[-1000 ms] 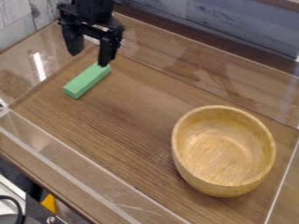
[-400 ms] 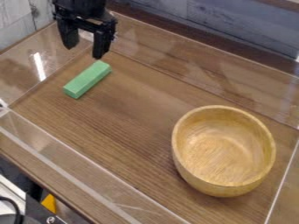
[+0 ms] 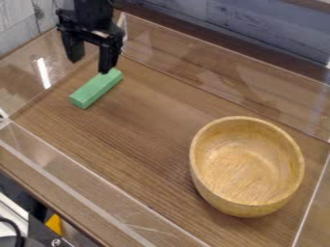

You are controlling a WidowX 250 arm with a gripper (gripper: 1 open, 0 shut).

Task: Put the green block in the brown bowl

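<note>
Green block (image 3: 96, 90) lying flat and slanted on the wooden worktop (image 3: 154, 125), in the upper left of the frame. Just above its upper end, black gripper (image 3: 92, 56) pointing down, jaws released and spread wide, nothing held between. Brown bowl (image 3: 246, 164) in the lower right, well apart from the block, hollow empty.

One small, elongated, bright green rectangular block (image 3: 96, 90) lies on the one dark wood-grain desk (image 3: 154, 125). One large, round, light-brown wooden bowl (image 3: 246, 165) with a thick rim stands on the same desk. One black robot hand (image 3: 91, 53) with two fingers hangs above the desk. Clear panel walls (image 3: 26, 58) surround the desk; their number cannot be told.
</note>
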